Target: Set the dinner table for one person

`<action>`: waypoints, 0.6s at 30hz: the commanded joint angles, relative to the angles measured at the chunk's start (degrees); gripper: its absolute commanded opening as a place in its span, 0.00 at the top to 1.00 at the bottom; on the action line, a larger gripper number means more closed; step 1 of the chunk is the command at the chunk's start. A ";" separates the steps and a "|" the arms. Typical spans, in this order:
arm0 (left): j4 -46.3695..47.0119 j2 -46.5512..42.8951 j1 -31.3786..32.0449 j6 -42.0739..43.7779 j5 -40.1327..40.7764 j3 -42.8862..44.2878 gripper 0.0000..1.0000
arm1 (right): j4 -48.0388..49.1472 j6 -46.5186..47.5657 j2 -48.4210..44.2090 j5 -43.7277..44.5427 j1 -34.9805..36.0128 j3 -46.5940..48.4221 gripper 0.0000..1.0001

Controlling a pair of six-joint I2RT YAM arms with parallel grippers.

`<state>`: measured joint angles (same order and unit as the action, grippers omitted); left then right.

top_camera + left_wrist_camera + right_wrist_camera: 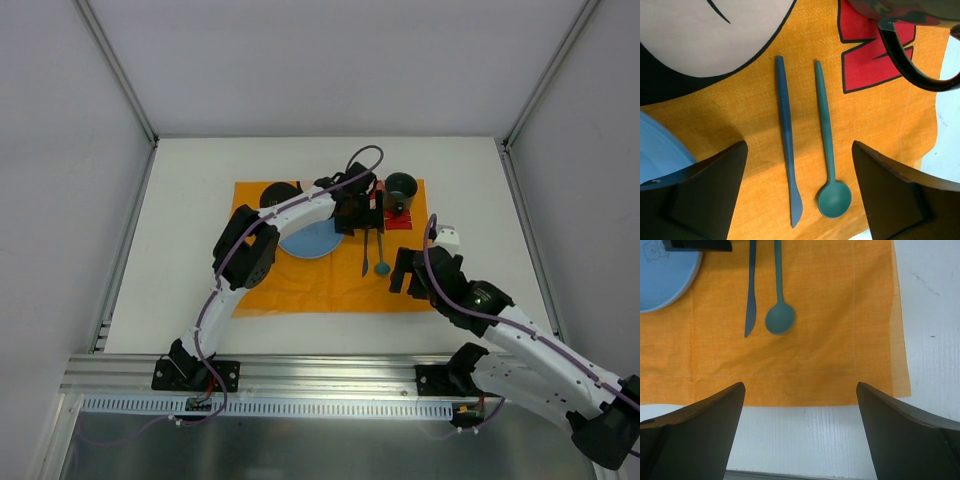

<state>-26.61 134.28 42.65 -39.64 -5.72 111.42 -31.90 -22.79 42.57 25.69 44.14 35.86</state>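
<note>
On the white dinner table (180, 200) lies an orange placemat (330, 285) with a cartoon print. It carries a light blue plate (308, 240), a blue knife (785, 125), a teal spoon (835, 199) and a dark green mug (401, 187). Knife and spoon lie side by side to the right of the plate. My left gripper (800, 145) hovers open above them, holding nothing, with both utensils showing between its fingers. Near the placemat's front right corner my right gripper (800, 386) stands open and empty over the mat's near edge.
The mug's black handle (910, 65) reaches in at the left wrist view's top right. Bare white table (930, 315) lies right of the placemat (815, 340). An aluminium rail (320, 375) runs along the near edge and grey walls enclose the other sides.
</note>
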 commanded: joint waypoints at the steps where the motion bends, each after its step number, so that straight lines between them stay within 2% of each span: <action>1: -0.81 -3.49 -0.64 1.76 0.27 1.08 0.12 | 3.60 2.74 3.22 0.50 0.16 5.45 0.00; 9: -0.55 -10.96 -0.56 1.14 -4.04 0.30 0.12 | 5.97 5.65 12.96 0.06 -0.98 10.63 0.01; 15: -0.37 -22.73 -1.60 2.02 0.35 -6.11 0.11 | 10.62 6.61 21.93 -3.10 -2.13 12.92 0.01; 18: -0.37 -29.15 -3.71 2.28 2.46 -12.95 0.12 | 13.09 7.40 26.85 -5.47 -3.71 14.32 0.01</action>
<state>-26.76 112.60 41.52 -38.96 -6.28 103.11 -22.87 -17.08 66.61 23.09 41.78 46.74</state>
